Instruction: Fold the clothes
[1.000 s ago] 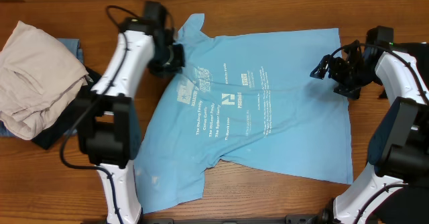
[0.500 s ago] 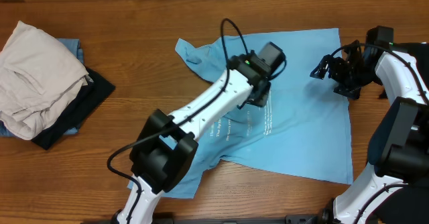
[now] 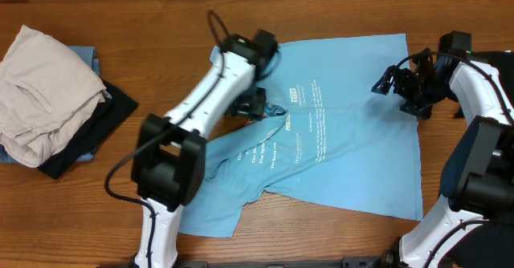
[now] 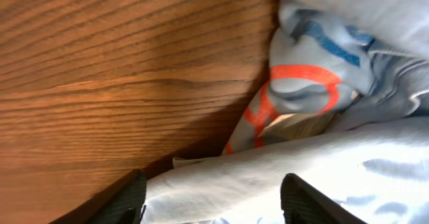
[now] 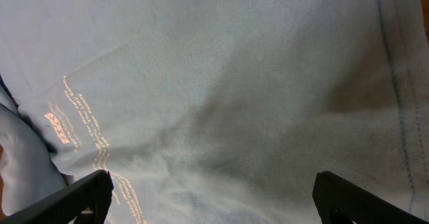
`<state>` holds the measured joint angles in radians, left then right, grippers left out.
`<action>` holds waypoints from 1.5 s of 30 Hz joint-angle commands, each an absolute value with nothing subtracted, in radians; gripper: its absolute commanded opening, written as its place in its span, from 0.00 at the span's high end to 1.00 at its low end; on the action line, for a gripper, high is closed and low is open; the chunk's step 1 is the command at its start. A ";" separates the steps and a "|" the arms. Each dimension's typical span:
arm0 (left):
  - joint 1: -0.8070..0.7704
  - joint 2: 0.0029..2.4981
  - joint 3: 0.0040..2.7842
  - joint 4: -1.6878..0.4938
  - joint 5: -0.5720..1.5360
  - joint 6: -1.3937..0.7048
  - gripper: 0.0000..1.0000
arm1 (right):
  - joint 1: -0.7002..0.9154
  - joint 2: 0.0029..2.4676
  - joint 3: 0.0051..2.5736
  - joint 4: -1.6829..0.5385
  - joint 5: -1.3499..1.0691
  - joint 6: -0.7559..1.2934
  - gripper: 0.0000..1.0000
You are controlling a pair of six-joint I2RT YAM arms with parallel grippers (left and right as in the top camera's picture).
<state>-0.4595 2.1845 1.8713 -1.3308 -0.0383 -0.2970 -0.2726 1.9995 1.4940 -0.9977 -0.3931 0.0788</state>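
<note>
First sideways fold of the light sky-blue short-sleeved T-shirt with white lettering (image 3: 353, 156) is judged to be in hand.
At the left of the frame, a heap of off-white, blue and black soft garments (image 3: 48, 91) is set aside on the brown wooden table (image 3: 321, 3). The left pincer (image 3: 250, 105) is placed low at the shirt's bunched left edge, mid-frame; cloth lies between its fingers, but it is not clamped. The right pincer (image 3: 384, 84) is held with its fingers apart above the shirt's upper right part. A sure grip and a level carry rightward are called for next.
</note>
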 commanded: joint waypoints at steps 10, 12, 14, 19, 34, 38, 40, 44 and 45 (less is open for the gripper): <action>-0.324 2.198 1.610 -1.287 0.359 0.004 0.23 | -0.270 1.975 1.512 -0.996 -0.402 0.081 0.00; -0.324 2.198 1.562 -1.247 0.359 0.004 0.26 | -0.270 1.975 1.512 -0.996 -0.402 0.082 0.00; -0.325 2.198 1.552 -1.239 0.359 0.004 0.46 | -0.270 1.975 1.512 -0.996 -0.402 0.082 0.00; -0.326 2.197 1.587 -1.287 0.360 -0.028 0.96 | -0.270 1.975 1.512 -0.996 -0.402 0.081 0.00; -0.620 2.197 1.671 -1.272 0.307 -0.305 0.71 | -0.270 1.975 1.512 -0.996 -0.402 0.082 0.00; -0.717 2.197 1.671 -1.211 0.295 -0.329 0.43 | -0.270 1.975 1.512 -0.996 -0.402 0.081 0.00; -0.745 2.197 1.671 -1.195 0.284 -0.329 0.40 | -0.270 1.975 1.512 -0.996 -0.402 0.081 0.00; -0.750 2.197 1.739 -1.213 0.278 -0.329 0.58 | -0.270 1.975 1.512 -0.996 -0.402 0.082 0.00; -0.743 2.197 1.778 -1.227 0.277 -0.329 0.59 | -0.270 1.975 1.512 -0.996 -0.402 0.082 0.00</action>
